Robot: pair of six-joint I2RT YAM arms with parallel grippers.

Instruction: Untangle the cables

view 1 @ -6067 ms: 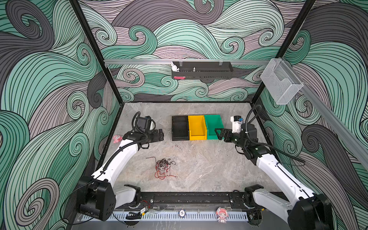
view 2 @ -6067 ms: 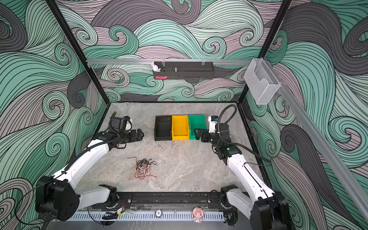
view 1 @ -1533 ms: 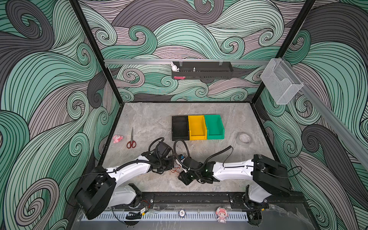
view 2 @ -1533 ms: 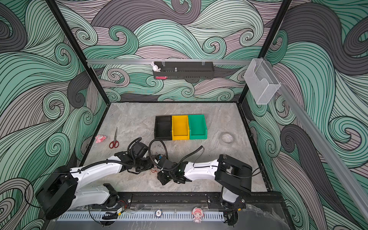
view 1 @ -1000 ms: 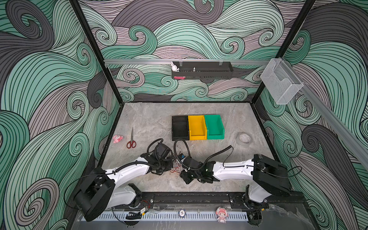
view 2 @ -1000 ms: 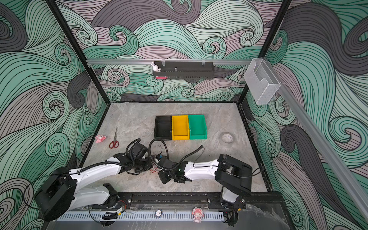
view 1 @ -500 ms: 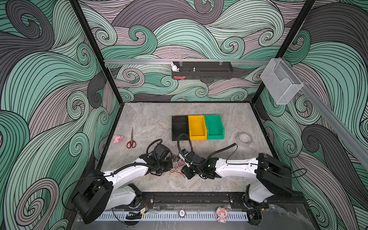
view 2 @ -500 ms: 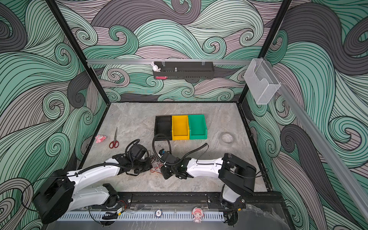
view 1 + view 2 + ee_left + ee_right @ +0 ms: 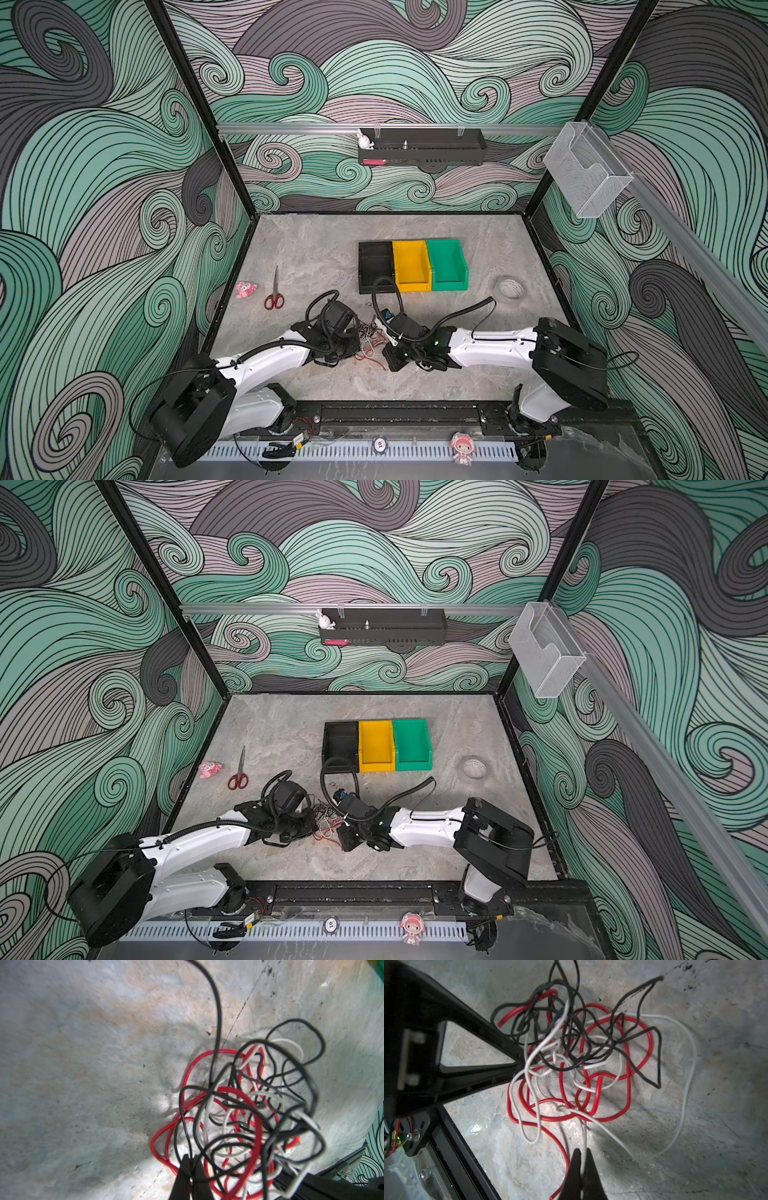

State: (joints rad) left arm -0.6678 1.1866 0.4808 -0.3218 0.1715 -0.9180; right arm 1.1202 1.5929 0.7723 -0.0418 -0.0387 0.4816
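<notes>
The cables (image 9: pixel 369 341) (image 9: pixel 325 825) lie as one tangle of thin red, black and white wires on the stone floor, between my two grippers. My left gripper (image 9: pixel 192 1157) is shut on a black strand at the tangle's edge, and sits at the heap's left side (image 9: pixel 354 343) in a top view. My right gripper (image 9: pixel 582 1152) is shut on a white strand (image 9: pixel 584 1134) that runs up into the heap, with a loose red end beside its fingers. It sits at the heap's right side (image 9: pixel 383 343). A long white loop (image 9: pixel 685 1093) trails away from the tangle.
Red-handled scissors (image 9: pixel 273 297) and a small pink toy (image 9: pixel 245 289) lie at the left. Black (image 9: pixel 375 266), yellow (image 9: pixel 411 266) and green (image 9: pixel 448 264) bins stand in a row behind the arms. A tape roll (image 9: pixel 510 288) lies at the right.
My right gripper has closed on the white strand after standing partly open. The right arm moved down and leftward from near the bins to the heap. The left gripper moved down to the tangle and closed there.
</notes>
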